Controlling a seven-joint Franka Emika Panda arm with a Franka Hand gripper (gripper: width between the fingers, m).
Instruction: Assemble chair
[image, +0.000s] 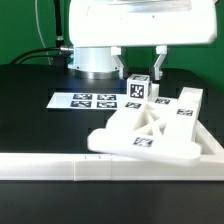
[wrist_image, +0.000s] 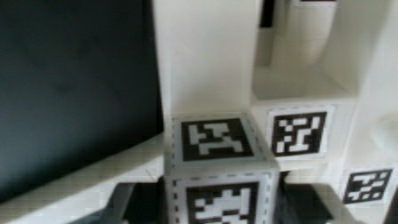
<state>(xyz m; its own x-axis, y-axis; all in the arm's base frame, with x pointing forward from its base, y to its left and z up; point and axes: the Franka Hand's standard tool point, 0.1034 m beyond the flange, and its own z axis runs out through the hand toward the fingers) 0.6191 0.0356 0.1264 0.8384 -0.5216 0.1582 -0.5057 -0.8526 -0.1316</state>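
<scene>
Two views: one from outside the arm, one from the wrist.
Marker board (image: 92, 101): flat white sheet of printed tags on the black table (image: 30, 110), toward the exterior view's left, just in front of the robot base (image: 98, 60).
Square leg (image: 137, 90): white tagged block standing upright between the gripper fingers, long axis vertical, just right of the marker board.
Same leg in the wrist view (wrist_image: 222, 165): tagged end face and side face fill the foreground, pointing toward the camera.
X-braced panel (image: 150, 132): lying near the front rail, tilted, long axis running from the exterior view's front to its back.
Other chair parts (image: 185, 105): white tagged blocks behind the panel at the exterior view's right, touching or overlapping it; exact contact hard to tell.
Border rail (image: 60, 168): long white strip across the front, apart from the leg.
Arm pose: reaching straight down from above, wrist vertical over the leg.
Gripper (image: 140, 78): fingers closing around the sides of the square leg, not yet clamped on it.
Gripper in the wrist view (wrist_image: 222, 195): dark pads either side of the leg, blurred.
Hidden or cut off: upper arm out of frame; leg's foot behind the panel; wrist view soft, tags legible only as patterns.
</scene>
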